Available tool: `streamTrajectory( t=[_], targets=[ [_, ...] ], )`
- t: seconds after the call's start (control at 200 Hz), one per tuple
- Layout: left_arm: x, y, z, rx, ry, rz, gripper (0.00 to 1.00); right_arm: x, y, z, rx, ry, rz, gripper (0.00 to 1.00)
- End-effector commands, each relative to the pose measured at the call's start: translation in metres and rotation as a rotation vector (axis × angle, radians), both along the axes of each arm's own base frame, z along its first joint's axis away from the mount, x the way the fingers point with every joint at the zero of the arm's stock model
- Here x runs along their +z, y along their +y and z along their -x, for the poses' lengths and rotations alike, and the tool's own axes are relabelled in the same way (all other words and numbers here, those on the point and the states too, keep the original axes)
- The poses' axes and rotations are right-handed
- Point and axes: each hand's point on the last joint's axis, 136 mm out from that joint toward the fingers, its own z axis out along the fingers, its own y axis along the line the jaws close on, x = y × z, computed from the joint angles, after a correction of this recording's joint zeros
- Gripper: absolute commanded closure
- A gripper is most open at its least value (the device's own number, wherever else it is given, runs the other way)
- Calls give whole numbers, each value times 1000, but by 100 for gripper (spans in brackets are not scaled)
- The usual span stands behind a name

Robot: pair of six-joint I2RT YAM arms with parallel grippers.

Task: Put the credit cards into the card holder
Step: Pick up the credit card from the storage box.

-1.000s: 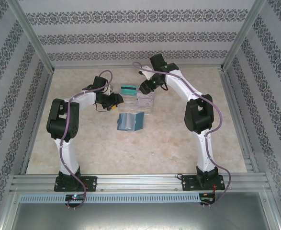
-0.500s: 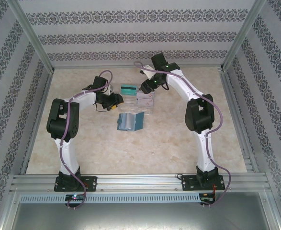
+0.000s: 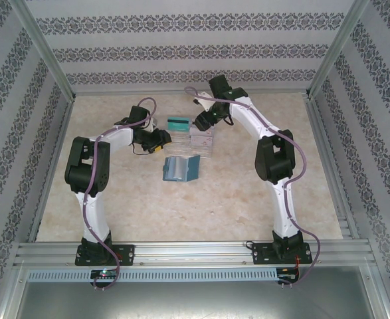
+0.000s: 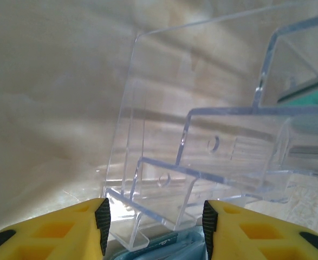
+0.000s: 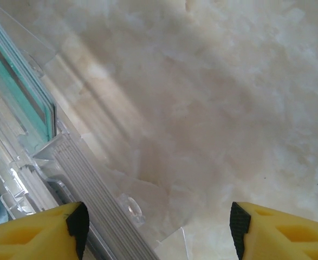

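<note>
Left wrist view: left jaws parted, nothing clamped. Clear tray (image 4: pixel 202 151) sits just ahead of the tips, with an edge of the card holder (image 4: pixel 167 246) low between them. Top external: left arm folded at the elbow, wrist turned toward the tray. Credit cards (image 3: pixel 178 123) stand on edge in the tray, just beside the right jaws. Those are wide open and empty, arm arched, wrist pitched down. Judgement: cards are light, stiff, thin and slick; pinch across the faces at the exposed top edge.
</note>
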Motion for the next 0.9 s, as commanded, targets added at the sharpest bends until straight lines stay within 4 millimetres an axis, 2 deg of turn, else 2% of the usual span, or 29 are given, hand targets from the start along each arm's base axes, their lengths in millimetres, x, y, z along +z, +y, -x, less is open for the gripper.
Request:
streamTrajectory(
  t=[0.0,0.23,0.37,0.894],
  targets=[
    [2,-8,1,-31,-1,-2,50,-7,0,0,4,9,23,33],
    [2,-8,1,-31,1,-1,50,20,-3,-5,-18,-38,-20,42],
    [2,-9,1,-32,-1,0,50,35,-4,-8,-32,-67,-52,43],
    [4,-10,1,-34,-3,-1,50,55,-8,-16,-69,-96,-124,49]
  ],
)
